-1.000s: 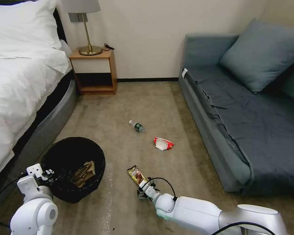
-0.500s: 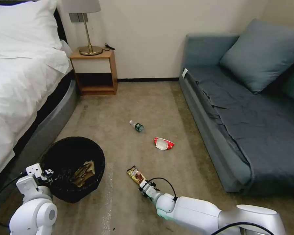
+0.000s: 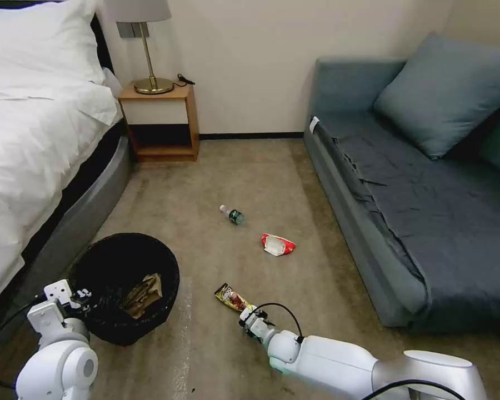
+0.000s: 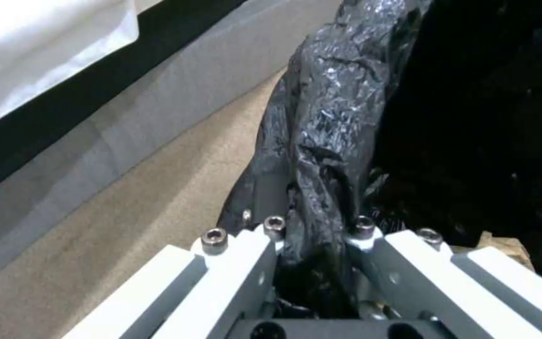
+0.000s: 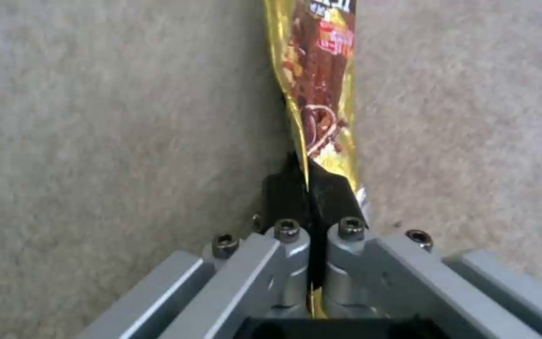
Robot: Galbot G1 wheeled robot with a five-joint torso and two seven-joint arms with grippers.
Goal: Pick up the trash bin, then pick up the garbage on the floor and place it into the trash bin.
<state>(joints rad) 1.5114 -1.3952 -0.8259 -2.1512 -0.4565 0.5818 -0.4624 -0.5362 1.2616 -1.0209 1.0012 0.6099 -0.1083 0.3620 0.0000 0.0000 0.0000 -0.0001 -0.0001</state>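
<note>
The black trash bin (image 3: 103, 328) with its glossy liner is at lower left; a crumpled brown paper bag (image 3: 141, 295) lies inside. My left gripper (image 3: 82, 295) is shut on the bin's rim and liner (image 4: 321, 155). My right gripper (image 3: 249, 316) is shut on the near end of the gold-brown snack wrapper (image 3: 230, 296), whose printed face (image 5: 318, 89) runs out from the black pads (image 5: 283, 195) over the carpet. A red-and-white wrapper (image 3: 278, 244) and a small clear bottle (image 3: 233, 215) with a green label lie farther out on the floor.
A bed (image 3: 33, 144) with white bedding runs along the left, close to the bin. A blue-grey sofa (image 3: 428, 211) lines the right. A wooden nightstand (image 3: 160, 123) with a lamp (image 3: 144, 33) stands at the back wall. Carpet lies open between them.
My right gripper has closed on the snack wrapper's near end. The left arm and bin have stayed put.
</note>
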